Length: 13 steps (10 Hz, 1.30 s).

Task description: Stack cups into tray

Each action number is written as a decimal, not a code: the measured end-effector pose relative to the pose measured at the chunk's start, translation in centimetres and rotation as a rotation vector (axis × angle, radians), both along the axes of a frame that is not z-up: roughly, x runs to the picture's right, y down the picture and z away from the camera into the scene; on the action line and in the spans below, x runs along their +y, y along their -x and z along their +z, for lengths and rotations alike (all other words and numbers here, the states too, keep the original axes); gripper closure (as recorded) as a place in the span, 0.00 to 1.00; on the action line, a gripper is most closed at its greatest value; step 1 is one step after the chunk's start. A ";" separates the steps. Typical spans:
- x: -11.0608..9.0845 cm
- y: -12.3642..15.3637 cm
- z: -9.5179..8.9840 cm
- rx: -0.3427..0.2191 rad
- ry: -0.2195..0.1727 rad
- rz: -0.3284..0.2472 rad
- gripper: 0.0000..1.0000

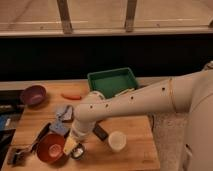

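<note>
The green tray [112, 81] stands at the back of the wooden table, with a pale cream item showing inside it. A cream-white cup [116, 141] sits upright near the front edge. My gripper [75, 144] is low at the front left, right over a dark metallic cup [78, 153] beside the red-orange bowl [49, 148]. Blue cloth-like pieces lie further back, to the left of my arm. The arm hides whatever lies directly under the wrist.
A purple bowl [33, 95] sits at the far left and an orange carrot-like item [71, 96] lies near it. A small dark block [100, 132] lies between my arm and the cream cup. Utensils [20, 154] lie at the front left corner.
</note>
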<state>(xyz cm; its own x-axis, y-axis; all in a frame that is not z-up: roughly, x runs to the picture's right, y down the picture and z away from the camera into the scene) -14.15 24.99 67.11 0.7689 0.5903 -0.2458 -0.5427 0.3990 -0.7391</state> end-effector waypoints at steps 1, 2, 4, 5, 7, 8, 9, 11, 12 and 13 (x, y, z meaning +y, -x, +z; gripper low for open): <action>0.3 0.1 0.1 -0.003 0.003 -0.001 0.20; 0.6 0.3 0.2 -0.006 0.007 0.001 0.20; 1.3 0.2 0.7 -0.001 0.017 0.007 0.20; 1.6 -0.1 0.9 0.004 0.018 0.011 0.20; 1.7 -1.1 1.3 0.023 0.018 0.028 0.20; 1.5 -1.6 1.5 0.033 0.016 0.034 0.20; 1.5 -2.0 1.7 0.042 0.015 0.036 0.20; 1.4 -2.4 2.3 0.051 0.018 0.043 0.20; 1.2 -2.6 2.7 0.052 0.016 0.045 0.20; 0.9 -2.7 3.2 0.052 0.011 0.046 0.20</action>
